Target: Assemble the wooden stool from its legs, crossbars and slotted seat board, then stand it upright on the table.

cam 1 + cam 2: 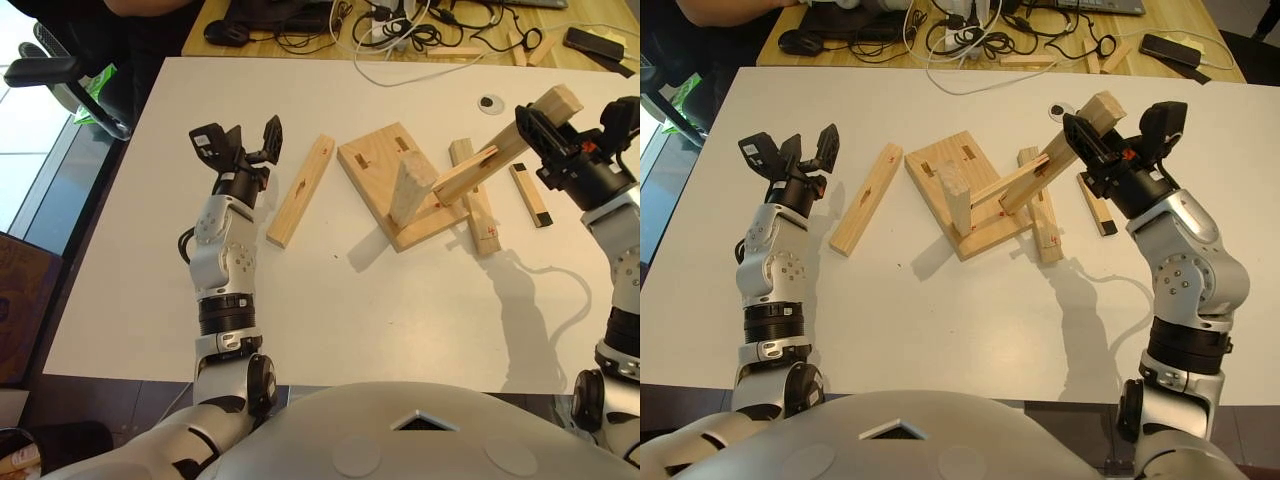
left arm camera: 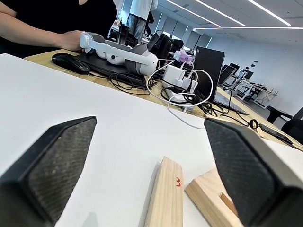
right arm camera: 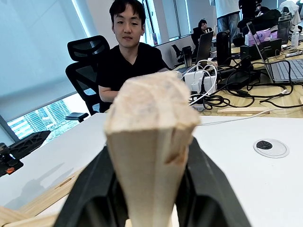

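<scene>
Left gripper [image 1: 240, 136] is held low near the table's [image 1: 330, 320] left edge, fingers spread wide and empty, just left of a loose leg [image 1: 302, 190]. Seat board [image 1: 372, 160] lies centre. Right gripper [image 1: 574, 120], raised at right, clamps a tilted leg [image 1: 490, 160].

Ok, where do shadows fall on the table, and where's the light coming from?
Left eye view: the upright leg on the seat board throws a soft shadow on the table toward the robot. Left wrist view: ceiling strip lights far behind. Right wrist view: bright window behind the leg in the right hand.
</scene>
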